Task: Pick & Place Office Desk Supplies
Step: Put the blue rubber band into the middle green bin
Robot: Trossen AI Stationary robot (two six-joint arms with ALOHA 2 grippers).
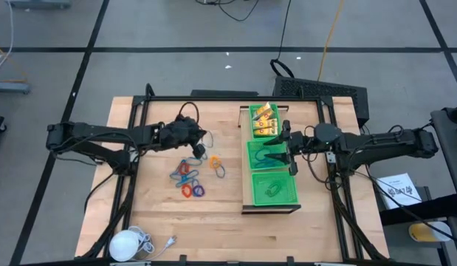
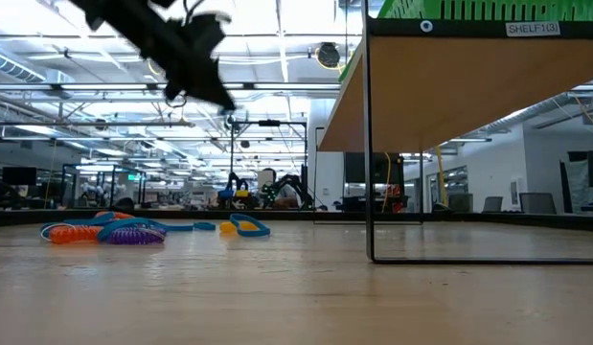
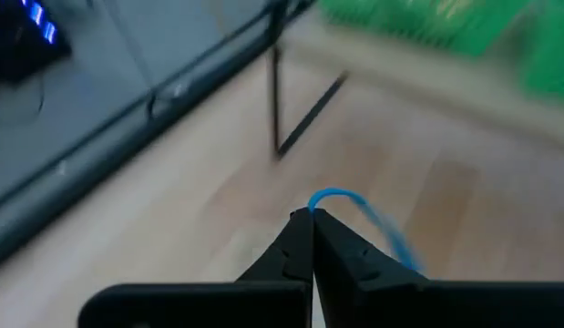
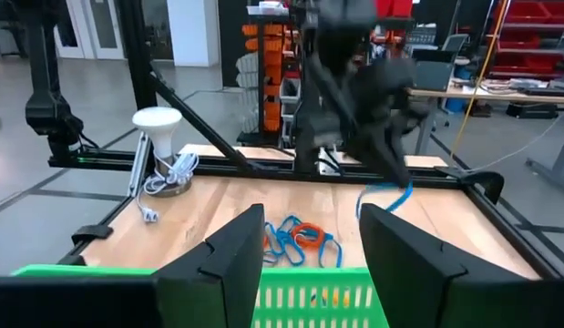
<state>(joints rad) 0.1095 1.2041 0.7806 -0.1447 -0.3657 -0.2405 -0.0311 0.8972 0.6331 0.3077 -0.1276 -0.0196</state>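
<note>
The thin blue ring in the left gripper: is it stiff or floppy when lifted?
Probably floppy: the blue ring hangs in a loose curve from the shut left gripper. Likely very light, since only the fingertips pinch it. It may swing or slip as the arm moves.

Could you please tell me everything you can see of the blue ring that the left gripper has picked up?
The blue ring is a thin, bright blue loop, seemingly flexible like a rubber band. The left gripper is shut on it, pinching one end between its fingertips, so the rest hangs free as a narrow, drooping loop. It is lifted clear of the wooden table, above the pile of rings, touching nothing but the gripper.
</note>
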